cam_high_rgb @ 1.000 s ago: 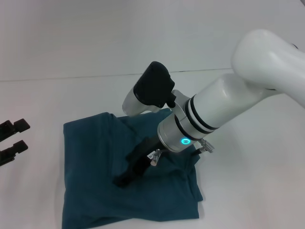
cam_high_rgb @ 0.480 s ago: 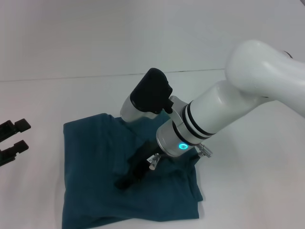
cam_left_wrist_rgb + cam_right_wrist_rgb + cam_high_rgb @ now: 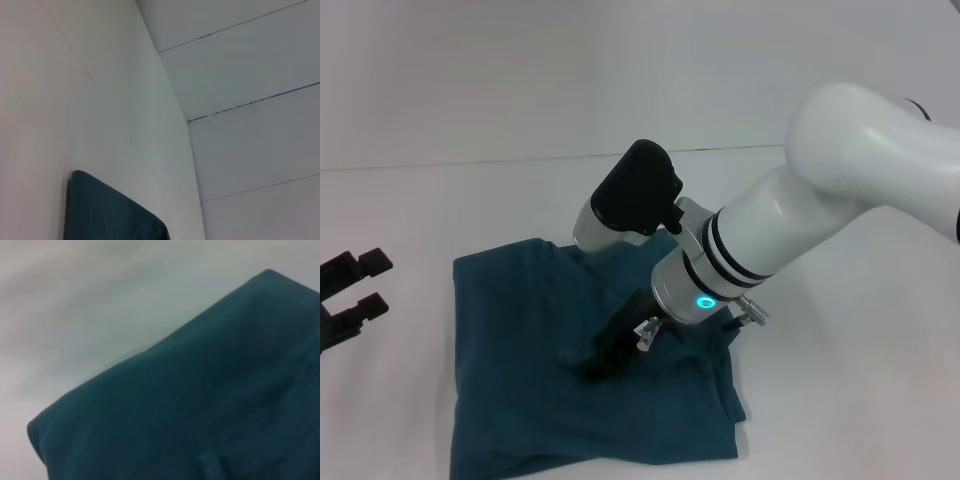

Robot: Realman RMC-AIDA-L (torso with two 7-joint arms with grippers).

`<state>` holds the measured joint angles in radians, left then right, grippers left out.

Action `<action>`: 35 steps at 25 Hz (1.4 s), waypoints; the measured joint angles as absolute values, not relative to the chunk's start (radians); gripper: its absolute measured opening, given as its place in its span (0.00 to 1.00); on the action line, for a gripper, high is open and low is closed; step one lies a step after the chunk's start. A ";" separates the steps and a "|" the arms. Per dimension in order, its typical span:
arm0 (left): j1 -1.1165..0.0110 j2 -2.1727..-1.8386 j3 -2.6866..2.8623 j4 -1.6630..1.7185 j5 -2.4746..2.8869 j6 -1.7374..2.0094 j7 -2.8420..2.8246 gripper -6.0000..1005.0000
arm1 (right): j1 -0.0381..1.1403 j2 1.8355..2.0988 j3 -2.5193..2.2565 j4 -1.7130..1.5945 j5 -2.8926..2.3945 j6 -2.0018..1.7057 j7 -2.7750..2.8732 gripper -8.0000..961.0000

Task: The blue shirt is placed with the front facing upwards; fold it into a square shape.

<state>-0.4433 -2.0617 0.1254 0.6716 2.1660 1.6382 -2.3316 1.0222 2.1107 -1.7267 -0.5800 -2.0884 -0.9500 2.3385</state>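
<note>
we see a plain white table (image 3: 840, 380) running back to a pale wall (image 3: 620, 70). the blue shirt (image 3: 520, 370) lies folded on it, a rough square, plain teal side up. our right arm slants down from the right, its right gripper (image 3: 605, 360) low over the shirt's middle; open or closed, we cannot tell. the left gripper (image 3: 350, 295) waits at the left edge, fingers apart, off the cloth.

No readable text, label or number anywhere.
</note>
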 joint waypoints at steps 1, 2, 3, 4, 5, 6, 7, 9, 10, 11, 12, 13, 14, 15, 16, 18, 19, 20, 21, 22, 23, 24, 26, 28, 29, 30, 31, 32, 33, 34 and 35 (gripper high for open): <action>-0.444 -2.062 0.125 0.672 2.166 1.638 -2.331 0.82 | 1.023 2.111 -1.728 -0.580 -2.094 -0.948 2.344 0.59; -0.444 -2.062 0.125 0.672 2.166 1.638 -2.331 0.82 | 1.024 2.112 -1.731 -0.581 -2.099 -0.946 2.349 0.54; -0.443 -2.062 0.125 0.672 2.166 1.638 -2.331 0.82 | 1.025 2.112 -1.735 -0.581 -2.101 -0.945 2.354 0.49; -0.442 -2.062 0.125 0.672 2.166 1.638 -2.331 0.82 | 1.025 2.112 -1.741 -0.583 -2.101 -0.943 2.360 0.44; -0.440 -2.062 0.125 0.672 2.166 1.638 -2.331 0.82 | 1.025 2.111 -1.747 -0.585 -2.101 -0.942 2.365 0.40; -0.439 -2.062 0.124 0.672 2.166 1.637 -2.331 0.82 | 1.025 2.110 -1.751 -0.588 -2.102 -0.942 2.370 0.36; -0.438 -2.062 0.125 0.672 2.166 1.636 -2.330 0.82 | 1.025 2.110 -1.751 -0.590 -2.101 -0.942 2.372 0.33; -0.437 -2.062 0.126 0.672 2.166 1.632 -2.330 0.82 | 1.024 2.109 -1.751 -0.593 -2.099 -0.942 2.372 0.25; -0.437 -2.062 0.127 0.672 2.166 1.631 -2.330 0.82 | 1.024 2.108 -1.750 -0.593 -2.098 -0.942 2.372 0.22; -0.437 -2.062 0.128 0.672 2.166 1.630 -2.329 0.82 | 1.024 2.108 -1.748 -0.594 -2.097 -0.942 2.373 0.21; -0.437 -2.062 0.128 0.672 2.166 1.630 -2.329 0.82 | 1.025 2.108 -1.748 -0.594 -2.097 -0.942 2.373 0.20; -0.437 -2.062 0.129 0.672 2.166 1.630 -2.329 0.82 | 1.025 2.108 -1.747 -0.594 -2.096 -0.942 2.374 0.19; -0.438 -2.062 0.129 0.671 2.166 1.630 -2.329 0.82 | 1.025 2.108 -1.747 -0.595 -2.096 -0.942 2.374 0.18; -0.439 -2.062 0.129 0.671 2.166 1.630 -2.329 0.82 | 1.025 2.108 -1.747 -0.595 -2.096 -0.942 2.374 0.17; -0.439 -2.062 0.129 0.671 2.166 1.630 -2.329 0.82 | 1.025 2.108 -1.747 -0.595 -2.096 -0.942 2.376 0.16; -0.440 -2.062 0.129 0.671 2.166 1.630 -2.329 0.82 | 1.024 2.107 -1.745 -0.597 -2.096 -0.942 2.383 0.14; -0.440 -2.062 0.129 0.671 2.166 1.630 -2.329 0.82 | 1.023 2.105 -1.744 -0.599 -2.096 -0.942 2.388 0.13; -0.439 -2.062 0.129 0.671 2.166 1.629 -2.329 0.82 | 1.017 2.103 -1.742 -0.611 -2.097 -0.946 2.399 0.12; -0.439 -2.062 0.128 0.670 2.166 1.629 -2.329 0.82 | 1.008 2.100 -1.740 -0.629 -2.099 -0.951 2.411 0.11; -0.438 -2.062 0.127 0.670 2.166 1.629 -2.329 0.82 | 0.994 2.096 -1.738 -0.660 -2.103 -0.957 2.427 0.11; -0.436 -2.062 0.125 0.670 2.166 1.629 -2.329 0.82 | 0.981 2.093 -1.737 -0.683 -2.110 -0.962 2.439 0.11; -0.436 -2.062 0.125 0.670 2.166 1.629 -2.328 0.82 | 0.965 2.090 -1.731 -0.714 -2.124 -0.969 2.453 0.10; -0.435 -2.062 0.125 0.670 2.166 1.630 -2.329 0.82 | 0.936 2.088 -1.704 -0.765 -2.172 -0.982 2.484 0.09; -0.435 -2.062 0.124 0.670 2.166 1.630 -2.328 0.82 | 0.921 2.090 -1.677 -0.790 -2.221 -0.990 2.511 0.08; -0.436 -2.062 0.124 0.670 2.166 1.630 -2.328 0.82 | 0.917 2.091 -1.668 -0.794 -2.239 -0.993 2.521 0.08; -0.436 -2.062 0.124 0.670 2.166 1.630 -2.328 0.82 | 0.916 2.092 -1.664 -0.795 -2.249 -0.994 2.529 0.07; -0.436 -2.062 0.124 0.670 2.166 1.630 -2.329 0.82 | 0.915 2.092 -1.661 -0.794 -2.254 -0.994 2.535 0.07; -0.437 -2.062 0.125 0.670 2.166 1.630 -2.329 0.82 | 0.915 2.092 -1.658 -0.792 -2.255 -0.994 2.538 0.07; -0.437 -2.062 0.125 0.670 2.166 1.629 -2.329 0.82 | 0.914 2.092 -1.654 -0.792 -2.255 -0.995 2.538 0.06; -0.437 -2.062 0.125 0.670 2.166 1.629 -2.329 0.82 | 0.914 2.092 -1.651 -0.792 -2.254 -0.995 2.538 0.06; -0.437 -2.062 0.125 0.670 2.166 1.629 -2.329 0.82 | 0.914 2.092 -1.649 -0.792 -2.254 -0.996 2.538 0.06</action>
<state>-0.4370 -2.0617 0.1254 0.6703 2.1660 1.6293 -2.3285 0.9136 2.0922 -1.6488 -0.7923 -2.2543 -0.9964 2.5382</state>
